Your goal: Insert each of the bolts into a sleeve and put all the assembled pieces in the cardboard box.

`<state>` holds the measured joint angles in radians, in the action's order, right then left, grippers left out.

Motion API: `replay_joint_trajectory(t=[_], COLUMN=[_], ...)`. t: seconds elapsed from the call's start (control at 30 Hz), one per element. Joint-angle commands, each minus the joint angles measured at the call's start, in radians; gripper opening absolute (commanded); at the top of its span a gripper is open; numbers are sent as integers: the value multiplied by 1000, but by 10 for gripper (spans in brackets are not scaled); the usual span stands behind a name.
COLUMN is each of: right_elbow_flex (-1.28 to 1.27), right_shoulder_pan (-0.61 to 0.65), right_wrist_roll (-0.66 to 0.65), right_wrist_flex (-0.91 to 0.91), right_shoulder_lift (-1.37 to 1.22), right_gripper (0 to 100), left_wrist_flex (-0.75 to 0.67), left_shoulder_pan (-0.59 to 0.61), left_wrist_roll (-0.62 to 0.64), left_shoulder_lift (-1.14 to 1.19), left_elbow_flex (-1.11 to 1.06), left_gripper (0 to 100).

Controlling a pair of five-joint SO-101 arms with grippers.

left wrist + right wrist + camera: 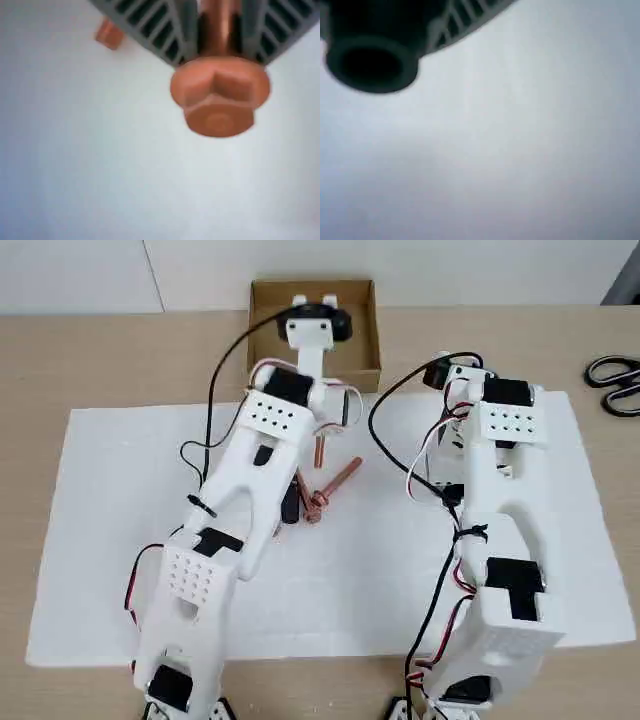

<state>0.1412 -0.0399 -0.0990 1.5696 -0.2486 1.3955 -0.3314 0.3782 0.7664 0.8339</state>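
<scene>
1. High view.
   - Finds the cardboard box on the table, just beyond the far border of a white sheet.
   - Places the left arm stretched toward the box, with part of its wrist over the box's inside.
   - Catches the bolt just short of the box's near wall and above the sheet, its long axis running almost straight at that wall.
   - Picks out a loose bolt flat on the sheet, a little farther from the box, its long axis slanted to the near wall. Notes another copper-coloured piece touching the end farther from the box, too tangled to make out.
   - Sets the right arm off to one side of the box, over the sheet, and the scissors farther out on that side, on bare table.

2. Left wrist view.
   - Shows the left pincer clamped on the bolt.
   - Follows the shank up between the ribbed grey fingers; sees the flanged hex head jutting past the fingertips, toward the camera.
   - Spots one end of a loose bolt on the sheet beside a finger.

3. Right wrist view.
   - Shows the right pincer gripping a black sleeve against a ribbed finger.
   - Sees the sleeve's round open mouth turned toward the camera, its long axis running back along the finger, above the sheet.
</scene>
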Motion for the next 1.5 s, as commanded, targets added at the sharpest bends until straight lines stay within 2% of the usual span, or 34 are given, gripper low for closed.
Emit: replay_joint_trajectory(t=[0.0,0.4,0.73,0.9,1.27,1.47], right_elbow_flex=[32,37,0,-137,-641,-807], right_shoulder_pan=[30,114,180,177,174,182], right_wrist_roll=[0,0,-2,-2,-6,0], right_wrist_flex=[7,1,-7,-114,-533,-578], right_shoulder_lift=[68,113,469,650,977,1084], right_gripper=[4,7,8,8,4,4], left_wrist_flex=[72,345,359,359,358,358], left_shoulder_pan=[25,103,103,104,232,253], left_wrist_roll=[-32,-140,-175,-170,-175,-170], left_shoulder_lift=[-35,-35,-37,-37,-35,-37], left_elbow_flex=[143,487,524,524,524,527], left_gripper=[5,5,5,5,5,5])
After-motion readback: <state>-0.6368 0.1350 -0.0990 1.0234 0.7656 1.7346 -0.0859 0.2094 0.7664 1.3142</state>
